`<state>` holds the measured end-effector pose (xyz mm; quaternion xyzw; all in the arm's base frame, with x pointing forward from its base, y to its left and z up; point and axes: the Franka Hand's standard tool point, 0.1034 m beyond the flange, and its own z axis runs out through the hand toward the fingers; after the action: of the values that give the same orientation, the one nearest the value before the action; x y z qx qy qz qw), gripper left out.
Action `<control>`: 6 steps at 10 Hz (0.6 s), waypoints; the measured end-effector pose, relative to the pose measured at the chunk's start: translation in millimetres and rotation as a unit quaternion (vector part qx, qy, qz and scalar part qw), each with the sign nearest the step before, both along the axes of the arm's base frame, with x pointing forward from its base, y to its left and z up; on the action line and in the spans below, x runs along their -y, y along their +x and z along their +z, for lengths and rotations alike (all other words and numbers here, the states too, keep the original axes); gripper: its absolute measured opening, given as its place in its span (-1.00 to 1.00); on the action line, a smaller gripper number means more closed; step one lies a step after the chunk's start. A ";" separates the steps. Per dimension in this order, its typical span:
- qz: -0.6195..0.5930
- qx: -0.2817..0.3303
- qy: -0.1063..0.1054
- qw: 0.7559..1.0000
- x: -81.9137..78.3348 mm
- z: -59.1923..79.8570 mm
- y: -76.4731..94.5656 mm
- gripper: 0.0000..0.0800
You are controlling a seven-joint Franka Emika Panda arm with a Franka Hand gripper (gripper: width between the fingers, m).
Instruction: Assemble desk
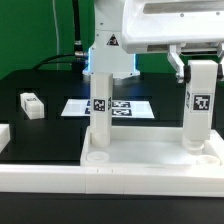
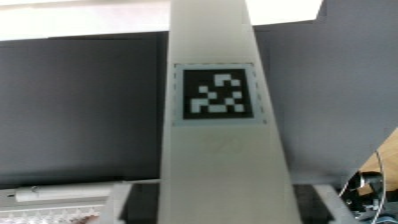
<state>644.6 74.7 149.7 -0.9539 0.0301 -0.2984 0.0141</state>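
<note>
The white desk tabletop [image 1: 150, 158] lies flat at the front of the table. Two white legs stand upright on it: one on the exterior view's left [image 1: 100, 105] and one on the right [image 1: 201, 110]. My gripper [image 1: 200, 72] is at the top of the right leg and shut on it, a finger on each side. In the wrist view that leg [image 2: 222, 150] fills the middle, its black-and-white tag facing the camera, with my gripper [image 2: 226, 205] around it. A third leg [image 1: 32, 104] lies loose on the black table at the left.
The marker board [image 1: 128, 107] lies flat behind the tabletop. The arm's base [image 1: 105, 55] stands behind it. A long white border rail [image 1: 100, 185] runs along the front edge, and another piece of rail [image 1: 5, 135] sits at the far left.
</note>
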 end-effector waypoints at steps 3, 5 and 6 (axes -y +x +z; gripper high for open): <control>0.024 -0.010 -0.007 1.000 -20.0 -10.8 -14.1 -0.27; 0.025 -0.013 -0.008 1.000 -21.1 -14.1 -16.6 -0.27; 0.027 -0.015 -0.007 1.000 -24.3 -16.8 -18.1 -0.27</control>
<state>626.5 98.9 132.9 -0.9587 0.0027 -0.2839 0.0146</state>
